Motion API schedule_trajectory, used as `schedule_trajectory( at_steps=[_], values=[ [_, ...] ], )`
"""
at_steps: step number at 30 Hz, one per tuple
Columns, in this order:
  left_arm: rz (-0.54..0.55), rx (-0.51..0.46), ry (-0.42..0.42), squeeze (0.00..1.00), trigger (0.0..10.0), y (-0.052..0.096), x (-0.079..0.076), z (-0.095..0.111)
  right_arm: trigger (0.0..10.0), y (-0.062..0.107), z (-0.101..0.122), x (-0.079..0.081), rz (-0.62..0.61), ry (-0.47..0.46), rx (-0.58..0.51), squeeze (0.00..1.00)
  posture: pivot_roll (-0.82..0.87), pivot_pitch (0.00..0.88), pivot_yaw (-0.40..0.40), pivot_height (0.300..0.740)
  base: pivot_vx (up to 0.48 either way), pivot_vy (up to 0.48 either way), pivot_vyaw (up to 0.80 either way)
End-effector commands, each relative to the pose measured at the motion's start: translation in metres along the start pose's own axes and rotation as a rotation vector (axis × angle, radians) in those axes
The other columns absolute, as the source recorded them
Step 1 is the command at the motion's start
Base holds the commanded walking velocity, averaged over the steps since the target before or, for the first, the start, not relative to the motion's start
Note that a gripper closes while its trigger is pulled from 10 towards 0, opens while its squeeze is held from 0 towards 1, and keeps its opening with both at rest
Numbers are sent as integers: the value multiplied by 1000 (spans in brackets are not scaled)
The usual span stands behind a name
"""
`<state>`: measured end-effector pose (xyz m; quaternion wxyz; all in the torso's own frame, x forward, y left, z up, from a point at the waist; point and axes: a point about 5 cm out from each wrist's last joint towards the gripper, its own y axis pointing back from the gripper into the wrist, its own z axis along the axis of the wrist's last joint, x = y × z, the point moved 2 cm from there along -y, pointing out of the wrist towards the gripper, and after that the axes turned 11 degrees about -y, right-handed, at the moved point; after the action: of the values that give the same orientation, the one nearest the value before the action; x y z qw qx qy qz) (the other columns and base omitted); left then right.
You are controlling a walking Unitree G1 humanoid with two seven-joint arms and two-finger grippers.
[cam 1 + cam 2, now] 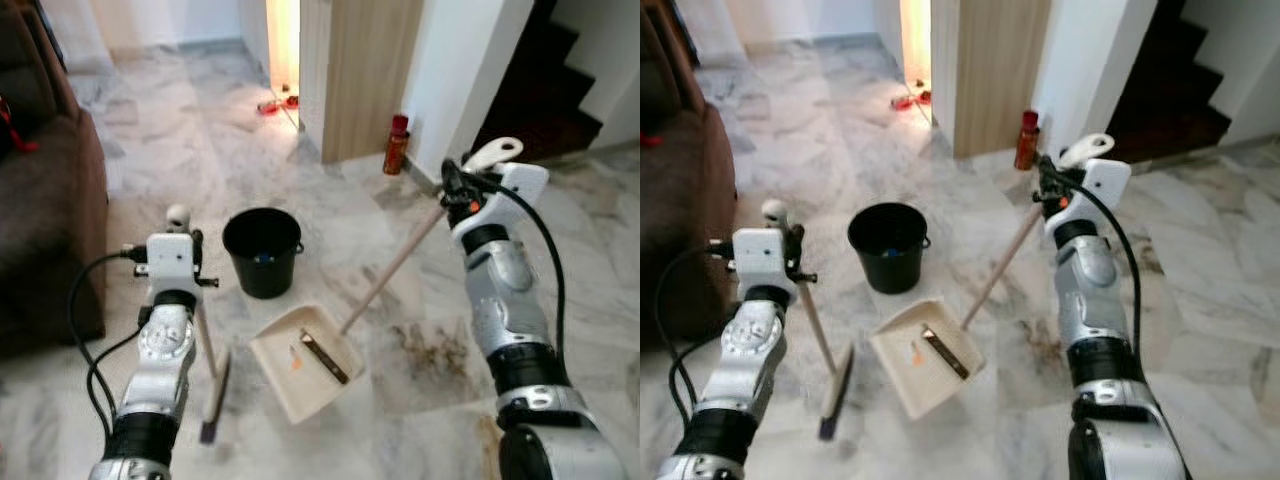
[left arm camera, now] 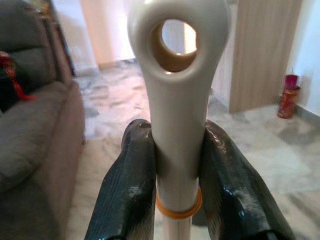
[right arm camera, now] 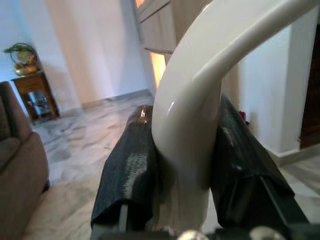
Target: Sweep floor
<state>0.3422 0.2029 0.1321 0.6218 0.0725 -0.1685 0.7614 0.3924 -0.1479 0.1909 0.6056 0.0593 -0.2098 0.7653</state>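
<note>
The broom (image 1: 205, 370) was clamped by the left gripper (image 2: 175, 165), the dustpan (image 1: 300, 365) handle by the right gripper (image 3: 180, 165). The dirt (image 1: 435, 350) lay in the dustpan, with the broom head left of the pan.

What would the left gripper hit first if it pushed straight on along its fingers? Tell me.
Nothing close, it seems: the left gripper, shut on the broom handle, points over open marble floor toward the far wall; depth is uncertain.
</note>
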Motion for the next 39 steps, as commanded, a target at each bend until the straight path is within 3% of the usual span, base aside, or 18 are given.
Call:
schedule_trajectory(
  at_steps=[1,7,16,23,34,39],
  values=[
    [3,-69,-9,0,10000,-5,0,17,10000,-3,33,8,57,-53,-145,0,13,0,-42,740,412,0,0],
    [3,-69,-7,0,10000,-5,0,17,10000,-6,53,24,117,-92,-238,0,12,0,-42,740,415,0,0],
    [6,-70,-8,0,10000,-5,0,18,10000,-6,56,38,176,-95,-241,0,13,0,-45,740,416,0,0],
    [8,-71,-8,0,10000,-5,0,18,10000,-5,53,39,179,-105,-229,0,12,0,-45,740,413,0,711],
    [18,-74,-4,0,10000,-4,0,18,10000,-4,54,40,190,-89,-224,0,12,0,-47,740,405,0,174],
    [21,-77,-2,0,10000,-4,1,18,10000,-4,54,40,192,-89,-222,0,12,0,-47,740,49,0,800]
  ],
)
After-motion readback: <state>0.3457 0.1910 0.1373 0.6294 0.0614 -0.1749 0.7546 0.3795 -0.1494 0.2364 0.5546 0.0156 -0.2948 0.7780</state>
